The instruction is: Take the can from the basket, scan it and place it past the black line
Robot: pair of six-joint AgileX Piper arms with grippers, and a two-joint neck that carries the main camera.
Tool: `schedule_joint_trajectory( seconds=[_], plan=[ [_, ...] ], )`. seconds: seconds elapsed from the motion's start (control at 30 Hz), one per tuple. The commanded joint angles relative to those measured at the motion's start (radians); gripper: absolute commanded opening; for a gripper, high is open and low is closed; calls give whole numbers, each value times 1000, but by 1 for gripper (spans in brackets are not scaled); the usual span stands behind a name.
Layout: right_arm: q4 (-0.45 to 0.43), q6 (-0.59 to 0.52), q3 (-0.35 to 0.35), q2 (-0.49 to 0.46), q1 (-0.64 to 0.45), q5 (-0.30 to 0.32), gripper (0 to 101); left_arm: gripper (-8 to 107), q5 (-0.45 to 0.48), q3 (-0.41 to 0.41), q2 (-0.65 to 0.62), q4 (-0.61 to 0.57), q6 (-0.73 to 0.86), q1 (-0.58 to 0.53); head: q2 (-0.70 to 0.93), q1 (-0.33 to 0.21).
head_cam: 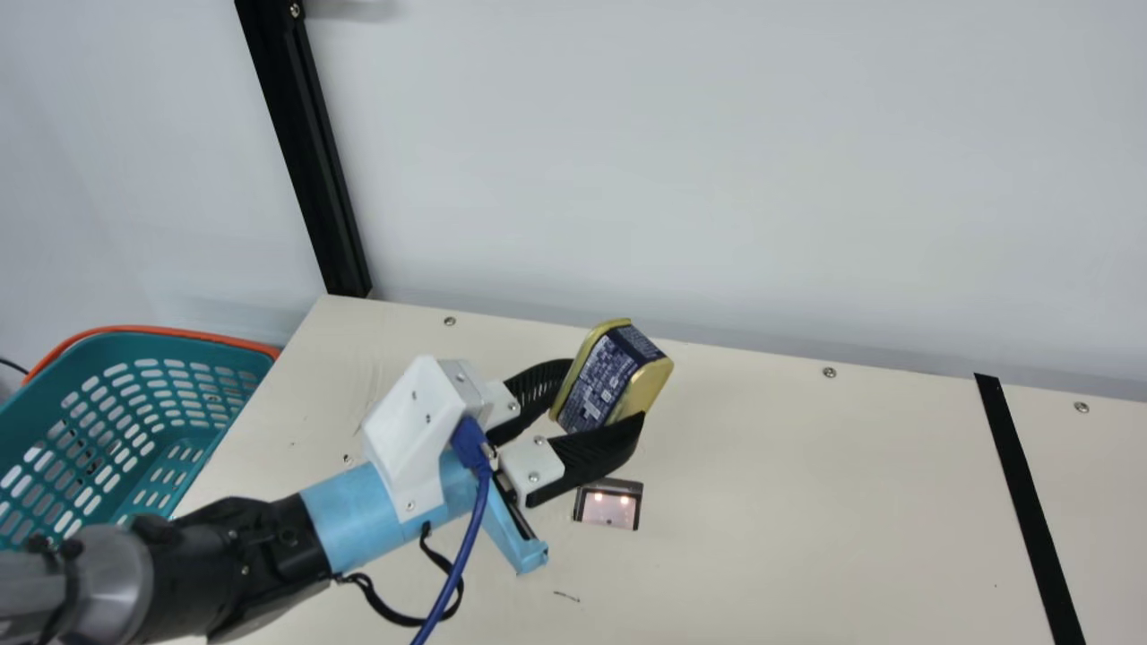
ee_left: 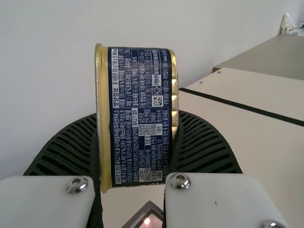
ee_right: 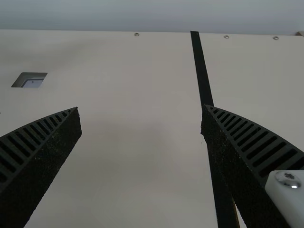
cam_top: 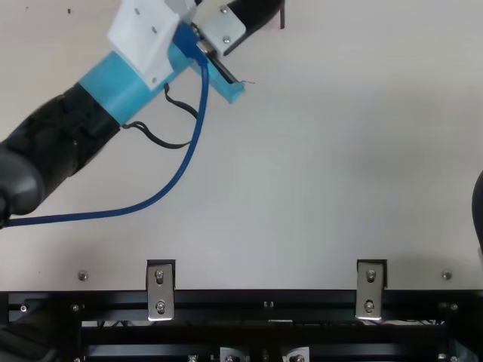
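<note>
Well, the left tool clamps the can, right tool gaping wide.

The main view looks down across the cream table to the wall, the top view steeply down to the black rail, the left wrist view closely at the can, the right wrist view wallward over the black line (main and left wrist share it).

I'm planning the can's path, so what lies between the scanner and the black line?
Bare cream tabletop lies between the scanner and the black line, as the main view shows.
</note>
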Motion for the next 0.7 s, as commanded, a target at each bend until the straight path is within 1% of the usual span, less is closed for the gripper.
schedule_joint_trajectory(
  seconds=[0.0,0.33,0.67],
  plan=[
    [0,0,0,0,0,0,101,10,-12,5,14,-11,19,-10,-4,-32],
    [0,0,0,0,0,0,101,10,-62,22,90,-69,90,-44,-4,-32],
    [0,0,0,0,0,0,101,10,-120,30,162,-118,173,-49,-4,-32]
  ],
)
